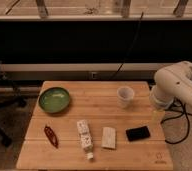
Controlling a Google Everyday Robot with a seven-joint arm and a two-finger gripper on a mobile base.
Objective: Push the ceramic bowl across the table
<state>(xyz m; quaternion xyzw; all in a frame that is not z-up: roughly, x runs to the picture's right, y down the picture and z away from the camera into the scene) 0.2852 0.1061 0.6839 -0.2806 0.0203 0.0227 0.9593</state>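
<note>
Showing at the right edge as a bulky white robot arm (176, 82) of smooth, rounded, glossy shells. Swelling into a fat capsule-shaped upper segment (180, 75) and narrowing into a short cylindrical lower joint (160, 97), ringed by a faint grey seam. Carrying a few tiny dark dots along the outer shell, too small to tell as screws or holes. Trailing thin black cables (178, 116) in loose loops just beneath the white shells. Hiding the gripper partly from view.
</note>
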